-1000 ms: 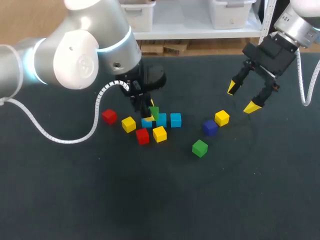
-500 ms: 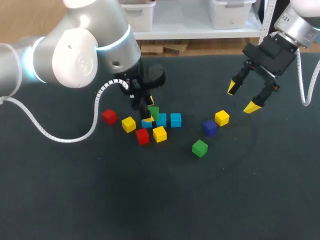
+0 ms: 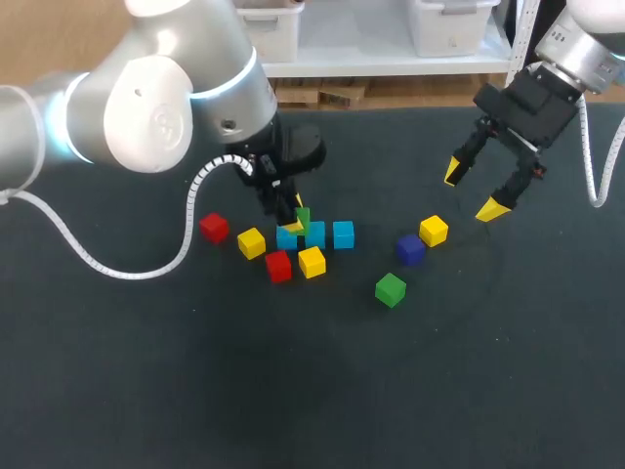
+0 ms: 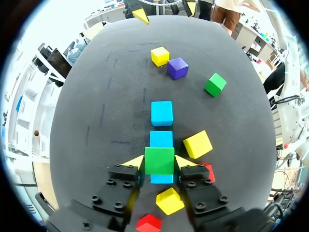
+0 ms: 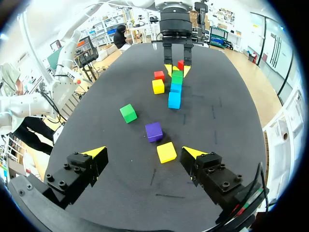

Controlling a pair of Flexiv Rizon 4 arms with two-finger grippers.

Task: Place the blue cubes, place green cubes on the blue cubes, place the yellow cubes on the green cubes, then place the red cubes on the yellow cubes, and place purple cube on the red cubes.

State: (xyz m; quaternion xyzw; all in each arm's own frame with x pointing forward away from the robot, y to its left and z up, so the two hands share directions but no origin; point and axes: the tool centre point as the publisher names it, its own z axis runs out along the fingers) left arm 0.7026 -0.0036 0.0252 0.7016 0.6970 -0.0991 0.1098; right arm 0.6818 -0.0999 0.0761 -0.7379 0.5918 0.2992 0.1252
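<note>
Your left pincer (image 4: 159, 162) grips a small green plastic cube (image 4: 159, 159) over the nearest two of three blue cubes (image 4: 161, 113) lined up ahead. Your right pincer (image 5: 142, 152) hangs wide, empty. Progress is early: the second green cube (image 4: 215, 84), yellow cubes (image 4: 197, 144), red cubes (image 4: 148, 223) and purple cube (image 4: 177, 68) lie loose.

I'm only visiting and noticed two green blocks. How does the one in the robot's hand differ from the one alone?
The held green cube is pinched by the left hand over the blue cubes; the loose green cube lies untouched on the table. The held one sits square with the blue row; the loose one is turned at an angle. Both look alike in colour and size.
</note>
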